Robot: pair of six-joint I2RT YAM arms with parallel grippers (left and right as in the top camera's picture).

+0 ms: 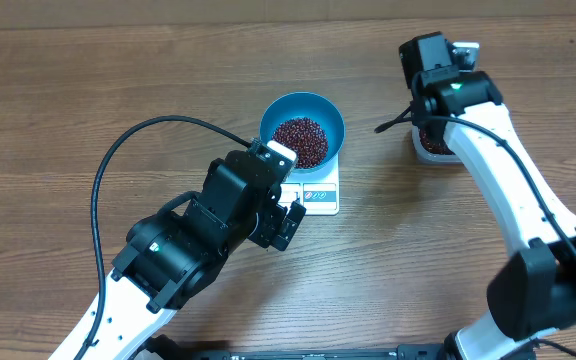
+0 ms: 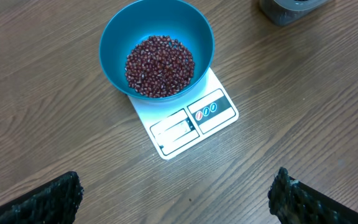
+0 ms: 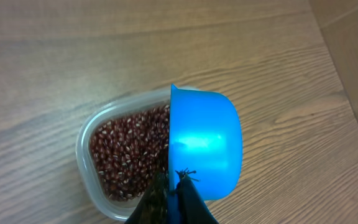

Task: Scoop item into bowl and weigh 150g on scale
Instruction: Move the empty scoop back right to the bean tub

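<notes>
Right gripper (image 3: 174, 190) pinches blue scoop (image 3: 204, 146) above tub (image 3: 86, 155); left gripper (image 2: 178, 193), spread wide, faces bowl (image 2: 199, 30) of beans (image 2: 160, 65) on scale (image 2: 194, 121).

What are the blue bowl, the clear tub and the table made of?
Bowl: probably plastic, smooth, evenly blue with a soft sheen. Tub: translucent plastic; beans show through its wall. Table: wood or wood-look laminate, matte, with grain lines.

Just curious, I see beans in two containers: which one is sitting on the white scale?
The round bright-blue bowl sits on the scale; the clear plastic tub stands on the table, by the right tool's blue scoop.
</notes>
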